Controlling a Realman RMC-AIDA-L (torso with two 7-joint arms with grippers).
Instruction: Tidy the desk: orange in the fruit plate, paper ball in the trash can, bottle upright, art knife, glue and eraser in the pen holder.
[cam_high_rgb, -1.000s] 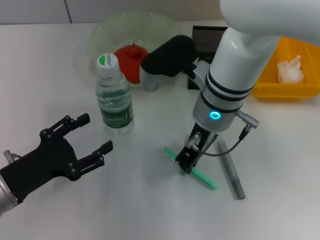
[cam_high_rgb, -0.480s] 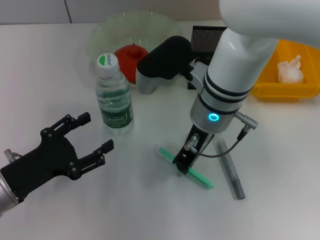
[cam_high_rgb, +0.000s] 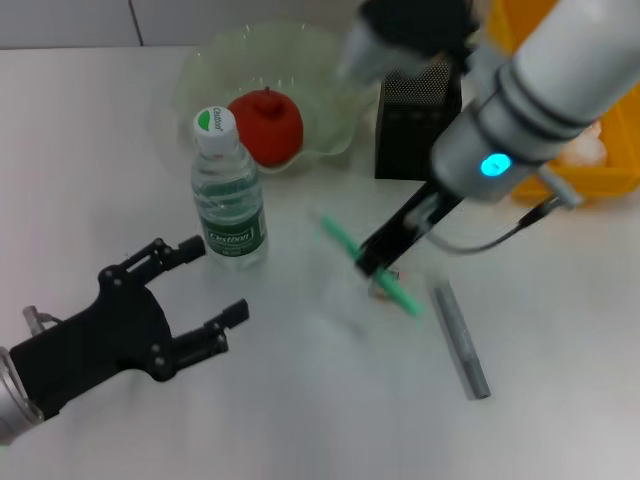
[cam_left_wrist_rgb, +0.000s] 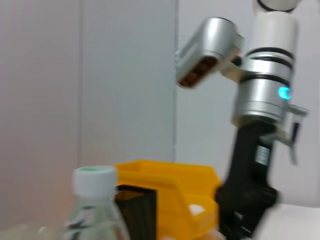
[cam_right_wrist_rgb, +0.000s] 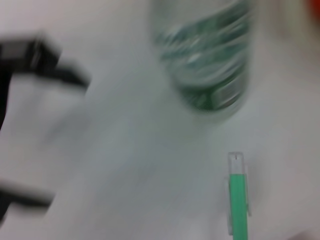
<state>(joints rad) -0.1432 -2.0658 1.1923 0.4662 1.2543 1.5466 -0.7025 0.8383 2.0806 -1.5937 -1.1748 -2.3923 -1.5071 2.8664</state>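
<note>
Head view shows the right gripper (cam_high_rgb: 378, 262) clenched on the green knife (cam_high_rgb: 370, 266), lifted off the desk (cam_high_rgb: 300, 400) and tilted, one end toward the bottle (cam_high_rgb: 228, 195), the other toward the grey stick (cam_high_rgb: 461, 340), which lies flat on the desk just beside it. The step in hand looks like carrying the knife to the holder (cam_high_rgb: 415, 125), the black mesh cup standing near the gripper, between the plate (cam_high_rgb: 215, 62) and the yellow bin (cam_high_rgb: 590, 165). The orange (cam_high_rgb: 266, 126) already sits in the plate, the bottle stands upright, and a white wad (cam_high_rgb: 592, 146) shows in the bin behind the arm. The next move, I judge, calls for swinging the knife over the holder's mouth, turning it nearer vertical so it clears the rim, then letting go. The left gripper (cam_high_rgb: 200, 290) moves low over the desk near the bottle, fingers spread, grasping nothing. The eraser lies partly hidden under the right gripper
</note>
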